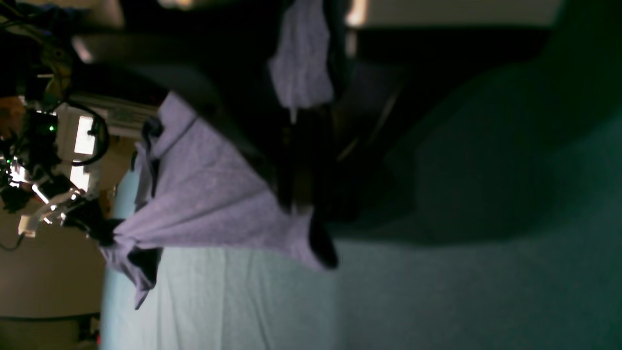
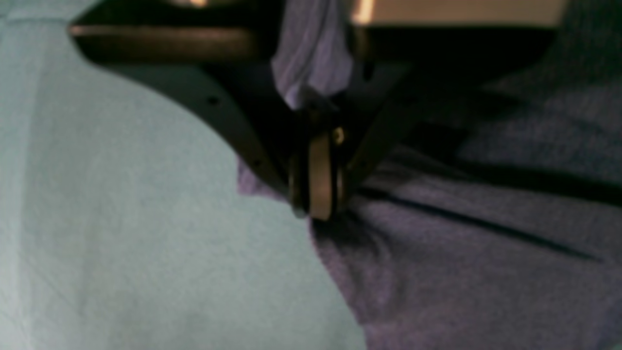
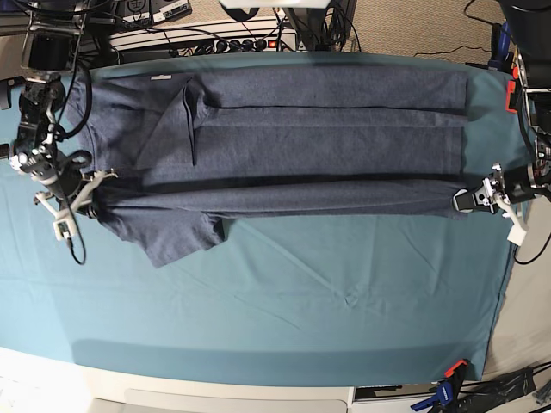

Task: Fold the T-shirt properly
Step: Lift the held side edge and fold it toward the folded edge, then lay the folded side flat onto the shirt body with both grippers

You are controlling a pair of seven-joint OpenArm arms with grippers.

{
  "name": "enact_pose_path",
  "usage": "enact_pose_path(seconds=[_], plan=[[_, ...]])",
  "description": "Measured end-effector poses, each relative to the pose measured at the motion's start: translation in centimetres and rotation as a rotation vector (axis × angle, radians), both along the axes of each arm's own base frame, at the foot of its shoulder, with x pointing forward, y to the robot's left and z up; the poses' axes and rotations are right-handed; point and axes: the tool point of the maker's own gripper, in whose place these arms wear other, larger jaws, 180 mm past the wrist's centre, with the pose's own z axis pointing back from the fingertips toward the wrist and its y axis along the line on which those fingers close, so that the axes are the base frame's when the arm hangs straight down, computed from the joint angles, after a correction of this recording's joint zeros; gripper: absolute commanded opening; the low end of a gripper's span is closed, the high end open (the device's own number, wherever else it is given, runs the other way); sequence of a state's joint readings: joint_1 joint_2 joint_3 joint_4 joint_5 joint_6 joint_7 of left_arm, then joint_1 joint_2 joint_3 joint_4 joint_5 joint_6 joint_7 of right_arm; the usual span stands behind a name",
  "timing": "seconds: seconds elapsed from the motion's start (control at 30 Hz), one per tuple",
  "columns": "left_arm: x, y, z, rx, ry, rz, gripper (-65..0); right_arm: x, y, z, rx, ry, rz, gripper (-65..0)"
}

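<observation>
The T-shirt [image 3: 284, 138] lies stretched across the far half of the teal tablecloth [image 3: 284, 301] in the base view, its near edge pulled taut in a straight line between the two arms, one sleeve [image 3: 176, 237] hanging below that line toward the view's left; no lettering shows on the upturned side; the right gripper [image 3: 90, 191], on this view's left, is clamped on the shirt's near corner there, and the left gripper [image 3: 465, 200], on the view's right, is clamped on the opposite near corner; both sets of jaws are too small here to see singly; cables and a power strip [image 3: 215, 39] crowd the table's far edge, and a clamp [image 3: 448, 387] bites the cloth at the near right corner.

In the left wrist view the picture is turned sideways and dim; the left gripper [image 1: 301, 204] is a dark blur, jaws narrowed onto a fold of the shirt [image 1: 204, 194], with a tuft of cloth [image 1: 301, 58] bunched behind the fingers; the fabric fans out to the other arm [image 1: 53, 194], small and far off; the right half is deep shadow on the tablecloth [image 1: 486, 267].

In the right wrist view, blurred, the right gripper [image 2: 318, 194] pinches the shirt's edge [image 2: 461, 253] tight, a tan pad [image 2: 320, 175] showing; cloth [image 2: 311, 53] bunches above; pale tablecloth [image 2: 121, 218] fills the left.
</observation>
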State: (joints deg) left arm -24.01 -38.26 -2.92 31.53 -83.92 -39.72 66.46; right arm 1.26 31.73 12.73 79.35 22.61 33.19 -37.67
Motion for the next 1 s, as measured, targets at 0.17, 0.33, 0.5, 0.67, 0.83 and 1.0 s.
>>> enact_pose_path(seconds=[0.17, 0.33, 0.5, 0.67, 0.83, 1.0], plan=[[-0.1, -0.1, 0.0, -0.003, 0.003, -0.004, -65.0, -1.2, -1.5, 0.6, 0.053, -0.021, -0.049, -65.0], [-0.1, -0.2, 0.0, -0.004, 0.005, -0.009, -65.0, -2.2, -2.7, 1.2, 0.095, -0.04, -0.076, -65.0], [-0.1, -0.2, -0.1, -0.004, 0.006, -0.01, -65.0, -3.5, -3.0, 0.4, 0.1, -0.013, -0.077, -65.0], [-0.2, -0.2, -0.1, -0.004, 0.007, -0.011, -65.0, -4.0, -2.9, 0.0, 0.1, 0.003, -0.068, -65.0], [-0.9, -0.2, -0.5, -0.007, 0.011, -0.014, -65.0, -4.0, -2.9, 0.1, 0.099, 0.003, -0.068, -65.0], [-1.6, 0.0, -0.8, -0.016, 0.002, 0.004, -65.0, -4.0, -2.9, 0.0, 0.098, 0.009, -0.068, -65.0]])
